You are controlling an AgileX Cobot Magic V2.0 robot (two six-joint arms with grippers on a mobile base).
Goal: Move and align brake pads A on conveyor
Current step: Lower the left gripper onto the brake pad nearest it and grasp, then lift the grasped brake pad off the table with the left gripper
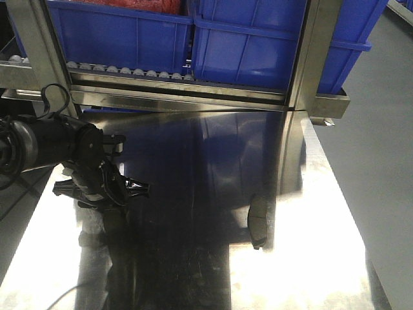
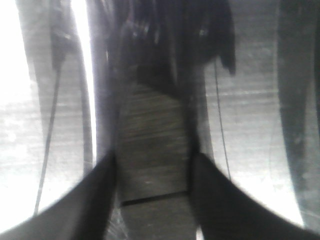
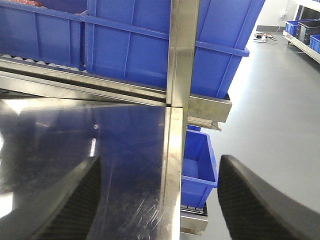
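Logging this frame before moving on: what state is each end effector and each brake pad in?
Left black end effector: appears shut on a grey grooved brake pad; the view is blurred.
Right black end effector: open, empty.
Dark grey curved brake pad: lying loose on the shiny stainless steel table, clear of both arms.
Charcoal conveyor: not in view.

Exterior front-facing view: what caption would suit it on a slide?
Left gripper above a steel table, one brake pad lying apart, blue bins behind.
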